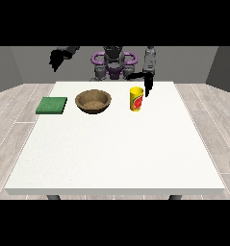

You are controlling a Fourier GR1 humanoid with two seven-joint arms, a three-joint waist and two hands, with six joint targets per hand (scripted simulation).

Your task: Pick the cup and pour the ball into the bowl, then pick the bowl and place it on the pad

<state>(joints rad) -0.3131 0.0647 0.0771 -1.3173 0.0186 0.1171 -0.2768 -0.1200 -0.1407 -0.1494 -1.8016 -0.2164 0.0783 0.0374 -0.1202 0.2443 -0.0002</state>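
Cup (136,99), yellow with a red mark, stood upright on the tabletop (116,153) toward the far edge, with the brown bowl (93,101) near it on the view's left and the green pad (52,105) beyond the bowl, just beside the tabletop's left edge. No ball could be seen; it was presumably inside the cup. The hand at the view's right (147,84) hung just behind and beside the cup, fingers pointing down; whether they were spread or touching the cup could not be told. The hand at the view's left (56,59) was raised well clear of everything, its fingers likewise unreadable. As a judgement, the risk lay in closing off-centre: fingers meeting only the rim could tip the cup and spill the ball short of the bowl.
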